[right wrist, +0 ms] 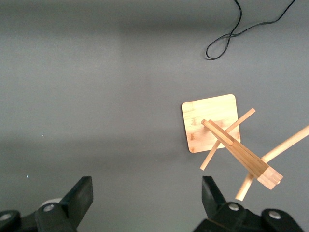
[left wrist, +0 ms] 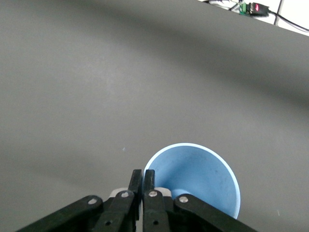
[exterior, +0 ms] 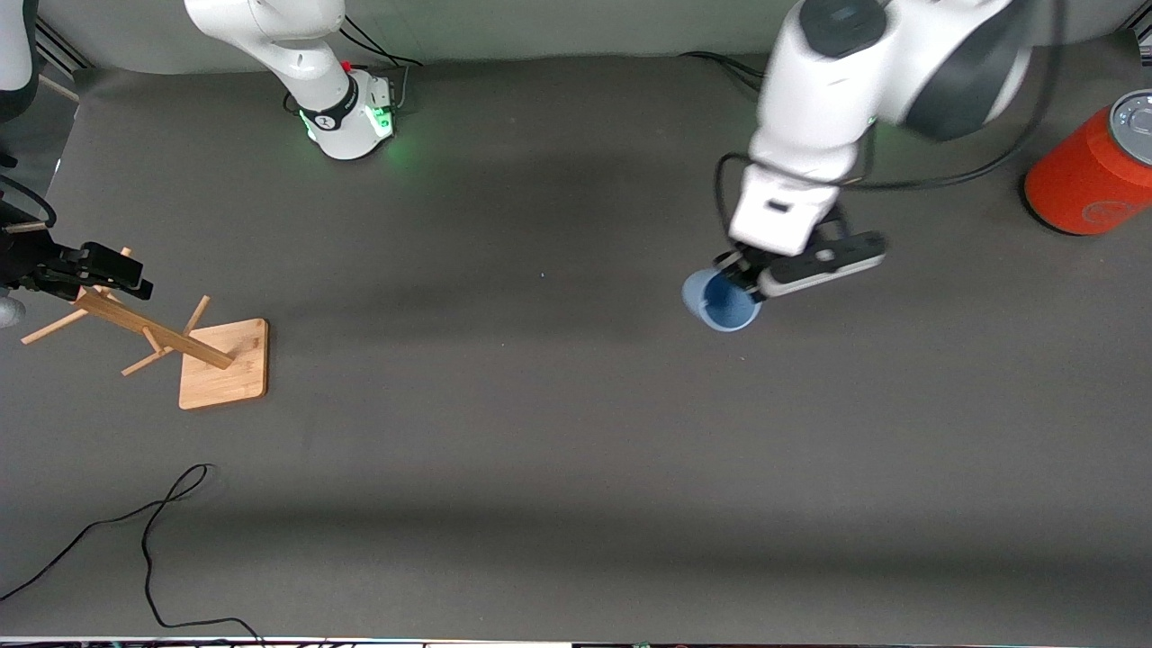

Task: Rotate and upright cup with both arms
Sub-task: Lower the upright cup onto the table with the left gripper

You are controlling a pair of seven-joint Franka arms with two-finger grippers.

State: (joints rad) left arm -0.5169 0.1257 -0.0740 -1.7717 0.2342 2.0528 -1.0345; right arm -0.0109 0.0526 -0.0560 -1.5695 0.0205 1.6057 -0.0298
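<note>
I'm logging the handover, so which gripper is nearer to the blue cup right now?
Left. The left gripper is shut on the cup's rim. The right gripper waits open over the wooden rack at the right arm's end of the table.

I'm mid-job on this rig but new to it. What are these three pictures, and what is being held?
The wide picture looks down from a high camera facing two white robot arms. The other two come from cameras on each arm's wrist. The left pincer is shut on the rim of the pale blue cup, whose open mouth faces the front camera; the left wrist view shows its fingers pinching the wall. The right pincer waits open and empty over the wooden peg stand. An orange cylinder stands at the left arm's end of the table, and a black cable lies nearer the front camera.
</note>
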